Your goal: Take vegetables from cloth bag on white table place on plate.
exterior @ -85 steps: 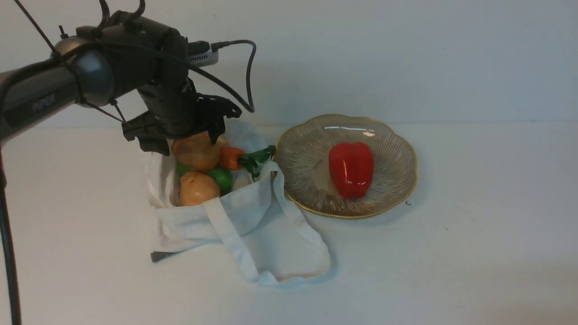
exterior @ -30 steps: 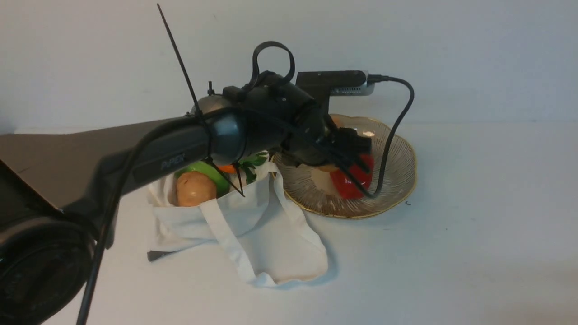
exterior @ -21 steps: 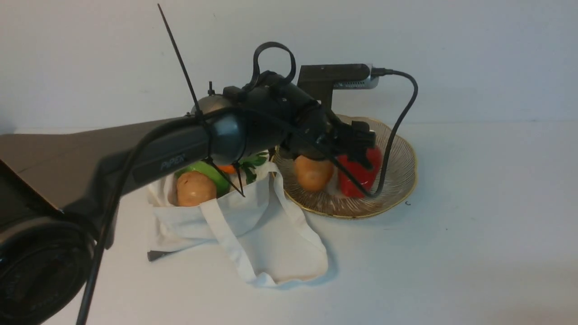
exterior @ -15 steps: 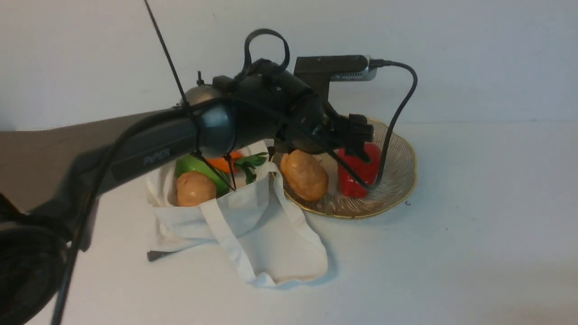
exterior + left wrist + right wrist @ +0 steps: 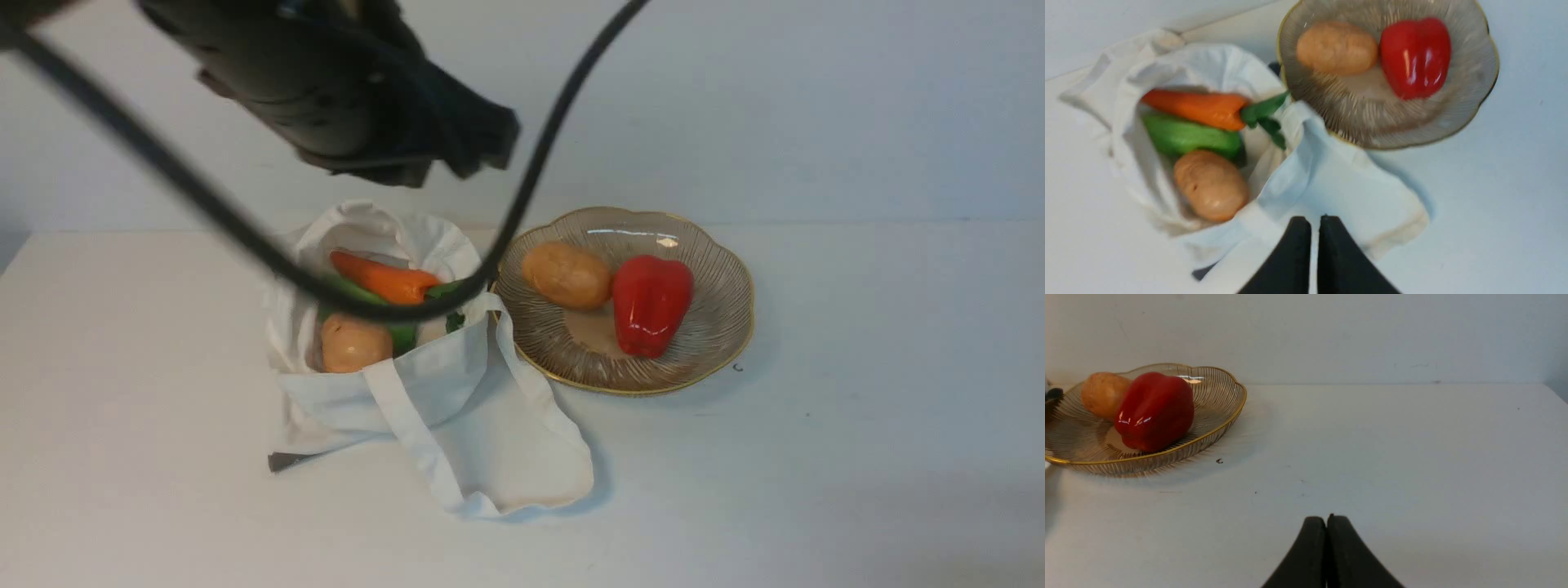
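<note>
The cloth bag is laid against the left rim of the plate, white table is spread beyond its right rim — left gripper and right gripper are clenched.

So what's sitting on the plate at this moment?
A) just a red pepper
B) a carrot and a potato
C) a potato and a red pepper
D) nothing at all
C: a potato and a red pepper lie side by side on the plate, while the carrot is in the bag.
</note>
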